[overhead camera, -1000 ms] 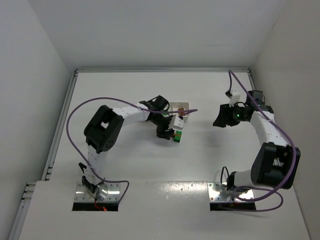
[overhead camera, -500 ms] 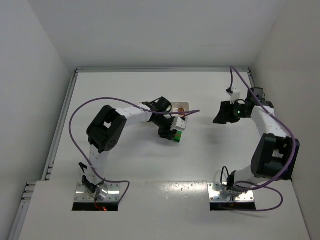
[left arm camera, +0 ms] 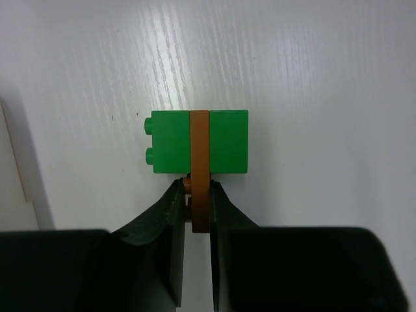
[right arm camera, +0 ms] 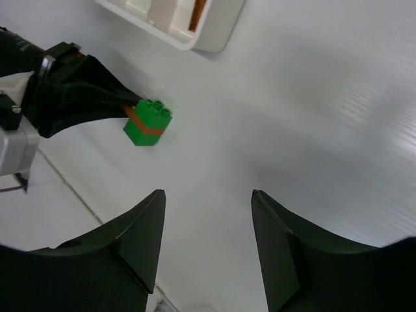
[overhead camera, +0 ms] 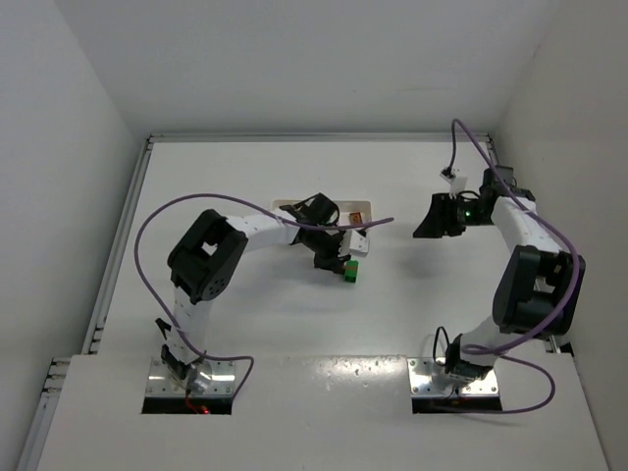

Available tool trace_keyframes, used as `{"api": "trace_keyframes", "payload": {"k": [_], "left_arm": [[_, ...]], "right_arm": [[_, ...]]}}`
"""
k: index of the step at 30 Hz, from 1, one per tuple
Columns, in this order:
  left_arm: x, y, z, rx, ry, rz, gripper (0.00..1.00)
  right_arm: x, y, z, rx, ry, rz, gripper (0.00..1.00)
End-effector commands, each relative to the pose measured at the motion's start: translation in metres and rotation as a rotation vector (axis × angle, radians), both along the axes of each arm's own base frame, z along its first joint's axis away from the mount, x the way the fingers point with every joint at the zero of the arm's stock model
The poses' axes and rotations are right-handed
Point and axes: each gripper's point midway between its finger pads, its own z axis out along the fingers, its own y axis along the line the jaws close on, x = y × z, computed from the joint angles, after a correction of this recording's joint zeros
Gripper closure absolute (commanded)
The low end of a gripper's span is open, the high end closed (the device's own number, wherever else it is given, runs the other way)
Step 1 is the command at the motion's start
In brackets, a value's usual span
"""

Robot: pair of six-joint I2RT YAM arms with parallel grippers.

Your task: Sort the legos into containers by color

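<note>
A small lego stack (overhead camera: 349, 271) lies on its side on the table. It is two green bricks (left arm camera: 229, 142) with a thin reddish-brown plate (left arm camera: 199, 146) clamped between them. My left gripper (left arm camera: 198, 190) is shut on the end of the brown plate that sticks out of the stack. The right wrist view shows the same stack (right arm camera: 147, 122) with the left fingers (right arm camera: 97, 97) on it. The white tray (overhead camera: 361, 207) of containers lies just behind, partly hidden by the left arm. My right gripper (overhead camera: 429, 221) hangs open and empty to the right (right arm camera: 208, 193).
One tray (right arm camera: 214, 32) compartment holds a brownish-orange piece (right arm camera: 198, 10). A purple cable (overhead camera: 378, 222) from the left arm crosses above the tray. The table's raised rim (overhead camera: 314, 137) runs along the back and left sides.
My left gripper has closed onto the brown plate of the stack. The right gripper has drifted slightly toward the back of the table, still open.
</note>
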Motion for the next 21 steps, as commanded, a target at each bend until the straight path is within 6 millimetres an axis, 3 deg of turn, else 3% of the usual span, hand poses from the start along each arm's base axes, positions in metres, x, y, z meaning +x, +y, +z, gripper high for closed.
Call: {"api": "trace_keyframes", "payload": {"k": [1,2,5,6,7,9,10,15,16,19,21], "left_arm": [[0.004,0.009,0.032,-0.065,-0.013,0.113,0.96],[0.010,0.013,0.057,-0.103,-0.057,0.163,0.97],[0.012,0.034,0.076,-0.142,-0.065,0.298,0.98],[0.012,0.041,0.101,-0.173,-0.124,0.332,1.00],[0.010,0.046,0.109,-0.184,-0.145,0.354,1.00],[0.002,0.063,0.112,-0.169,-0.161,0.416,1.00],[-0.001,0.070,0.132,-0.204,-0.201,0.436,1.00],[-0.015,0.093,0.146,-0.221,-0.233,0.517,1.00],[-0.016,0.096,0.143,-0.215,-0.228,0.532,1.00],[-0.020,0.098,0.144,-0.216,-0.229,0.532,1.00],[-0.020,0.099,0.145,-0.214,-0.238,0.524,1.00]], "right_arm": [[0.008,0.024,0.022,0.125,-0.016,0.088,0.44],[0.012,0.033,0.026,0.166,-0.014,0.118,0.44],[0.022,0.052,0.038,0.193,-0.038,0.151,0.44],[0.023,0.066,0.040,0.194,-0.045,0.190,0.44],[0.032,0.074,0.045,0.197,-0.057,0.202,0.44],[0.037,0.096,0.050,0.225,-0.046,0.249,0.44],[0.047,0.104,0.061,0.244,-0.076,0.267,0.44],[0.061,0.149,0.070,0.314,-0.048,0.352,0.44],[0.062,0.166,0.081,0.338,-0.077,0.408,0.44],[0.057,0.197,0.087,0.381,-0.065,0.495,0.44],[0.051,0.208,0.085,0.391,-0.042,0.527,0.44]]}}
